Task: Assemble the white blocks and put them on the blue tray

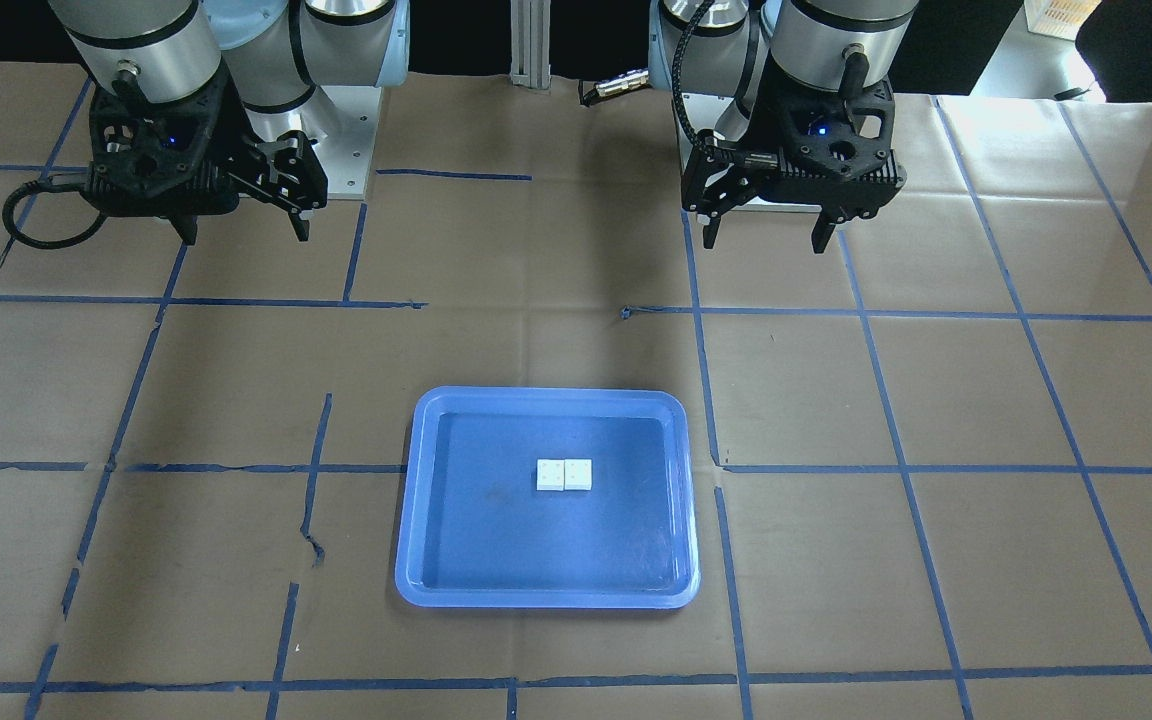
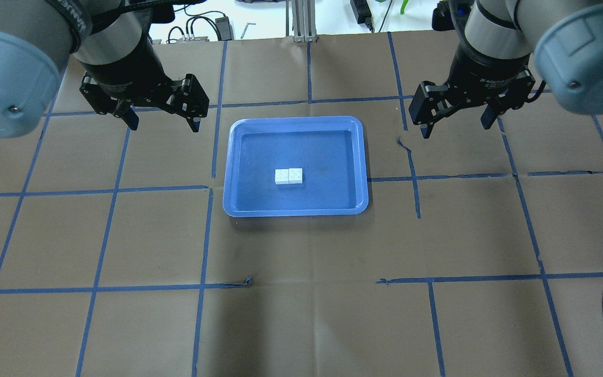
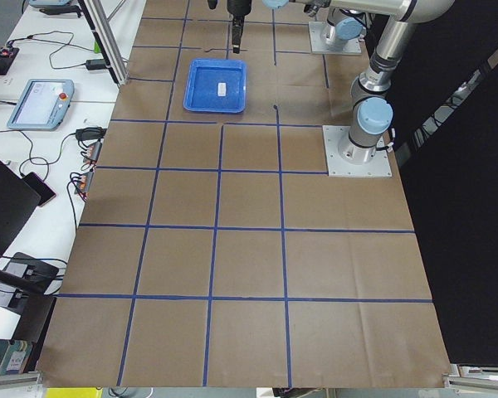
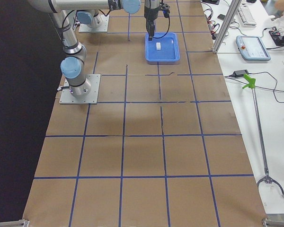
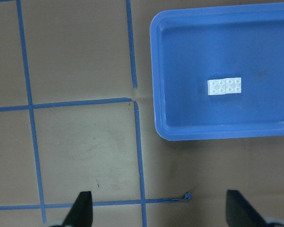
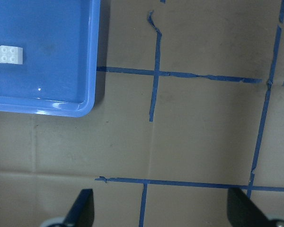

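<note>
- Black fingertips [image 5: 84, 209] of the left end effector [image 5: 161, 210] frame the bottom edge of its wrist view. They are spread wide, with nothing between them.
- On the opposite side, the right end effector [image 2: 455, 128] hangs with its fingers just as wide apart, gripping nothing.
- Two white blocks [image 2: 288, 176] lie side by side, touching along one edge, so together they read as one short bar.
- Each block is a small square plastic brick with four round studs facing up, eight studs in all.
- Both blocks rest flat on the floor of the blue tray [image 2: 295, 212], near its middle and well apart from the rim.
- One tray is in view: shallow, rectangular and light blue, with rounded corners, a raised rim and faint dark scuffs inside.
- It sits on the surface [image 2: 301, 314], which is brown paper crossed by a grid of blue tape lines [image 2: 202, 287].
- In the overhead view the tray lies between the two end effectors, each hanging over the paper beside one of its far corners.
- Pale lettering [image 2: 496, 78] runs around a black band on each arm's wrist, too small to read.
- Counted: two arms [image 2: 118, 50], two end effectors, two blocks, one tray.
</note>
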`<state>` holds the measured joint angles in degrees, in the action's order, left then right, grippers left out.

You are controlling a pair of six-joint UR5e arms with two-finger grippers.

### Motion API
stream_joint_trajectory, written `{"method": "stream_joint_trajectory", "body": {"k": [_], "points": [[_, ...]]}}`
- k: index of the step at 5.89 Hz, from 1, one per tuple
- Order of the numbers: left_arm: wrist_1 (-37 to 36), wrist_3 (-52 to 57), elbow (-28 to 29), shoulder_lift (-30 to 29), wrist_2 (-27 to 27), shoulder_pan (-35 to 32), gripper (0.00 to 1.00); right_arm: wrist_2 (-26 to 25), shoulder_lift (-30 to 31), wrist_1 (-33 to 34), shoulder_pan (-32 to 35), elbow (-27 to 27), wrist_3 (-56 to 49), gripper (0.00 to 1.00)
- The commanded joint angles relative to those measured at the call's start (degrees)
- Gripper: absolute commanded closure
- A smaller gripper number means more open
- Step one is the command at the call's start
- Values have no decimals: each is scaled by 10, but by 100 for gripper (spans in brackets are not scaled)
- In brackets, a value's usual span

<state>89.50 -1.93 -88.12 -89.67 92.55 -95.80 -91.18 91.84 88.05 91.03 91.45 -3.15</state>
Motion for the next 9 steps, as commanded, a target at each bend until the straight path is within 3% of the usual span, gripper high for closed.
{"method": "stream_joint_trajectory", "body": {"k": [1, 5, 9], "points": [[1, 0, 0, 0, 0, -1, 0, 4, 6, 1, -20, 13, -2, 0], [1, 0, 1, 0, 0, 0, 0, 9, -11, 19, 22, -27, 5, 0], [0, 1, 1, 0, 0, 0, 0, 8, -18, 18, 1, -22, -3, 0]]}}
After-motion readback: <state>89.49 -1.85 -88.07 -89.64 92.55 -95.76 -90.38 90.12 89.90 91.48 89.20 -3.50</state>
